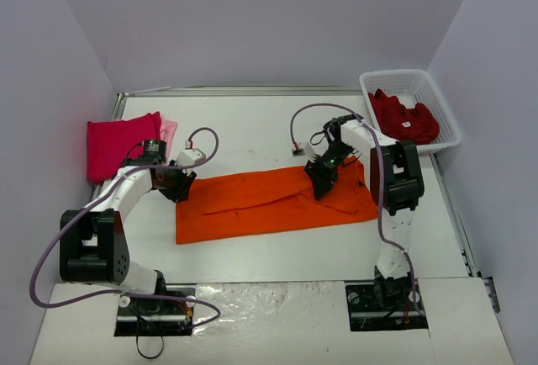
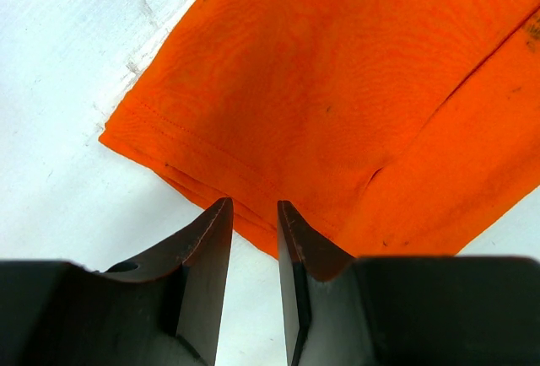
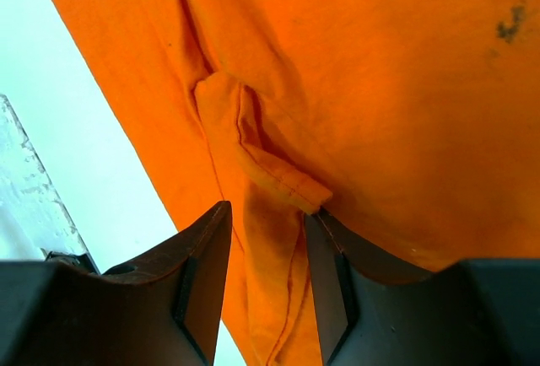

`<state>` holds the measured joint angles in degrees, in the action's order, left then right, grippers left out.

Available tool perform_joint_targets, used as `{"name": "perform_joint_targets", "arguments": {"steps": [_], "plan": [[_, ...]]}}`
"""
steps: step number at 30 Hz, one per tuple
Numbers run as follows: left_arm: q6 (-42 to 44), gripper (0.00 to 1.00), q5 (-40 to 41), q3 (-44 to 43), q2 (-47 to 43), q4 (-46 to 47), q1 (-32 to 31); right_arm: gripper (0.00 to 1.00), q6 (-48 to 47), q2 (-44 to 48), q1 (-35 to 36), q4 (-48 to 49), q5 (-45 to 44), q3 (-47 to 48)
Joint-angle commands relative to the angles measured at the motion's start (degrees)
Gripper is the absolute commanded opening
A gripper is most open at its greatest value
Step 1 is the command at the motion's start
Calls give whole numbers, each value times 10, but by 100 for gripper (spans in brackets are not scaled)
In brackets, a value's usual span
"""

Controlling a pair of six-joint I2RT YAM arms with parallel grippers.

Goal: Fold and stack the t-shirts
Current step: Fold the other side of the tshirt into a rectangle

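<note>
A bright orange t-shirt (image 1: 269,205) lies flat across the middle of the table as a long folded strip. My left gripper (image 1: 178,187) is at its far left corner. In the left wrist view the fingers (image 2: 255,206) stand slightly apart at the shirt's (image 2: 337,88) hemmed edge, with white table between them. My right gripper (image 1: 322,182) is over the middle of the shirt's width, right of centre. It is open (image 3: 268,210) and straddles a raised fold of the orange cloth (image 3: 380,88). A magenta-pink t-shirt (image 1: 118,142) lies folded on a pale pink one (image 1: 170,132) at the far left.
A white lattice basket (image 1: 395,74) at the far right corner holds dark red t-shirts (image 1: 403,117). Grey walls close in the table (image 1: 252,121) on three sides. A metal rail runs along the right edge.
</note>
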<state>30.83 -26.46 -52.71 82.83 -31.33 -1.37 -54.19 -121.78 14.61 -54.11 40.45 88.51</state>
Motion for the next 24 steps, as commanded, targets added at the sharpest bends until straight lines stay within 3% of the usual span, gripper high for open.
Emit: {"name": "perform_joint_targets", "arguments": {"steps": [1, 15, 24], "plan": [[-6, 27, -1, -21, -13, 3, 5, 36, -11, 25, 10, -50, 12, -12], [-8, 27, -3, -15, -9, 6, 4, 37, -18, 122, 54, -99, -21, -89], [-9, 27, -3, -16, -7, 7, 4, 38, -28, 134, 53, -126, -27, -80]]}}
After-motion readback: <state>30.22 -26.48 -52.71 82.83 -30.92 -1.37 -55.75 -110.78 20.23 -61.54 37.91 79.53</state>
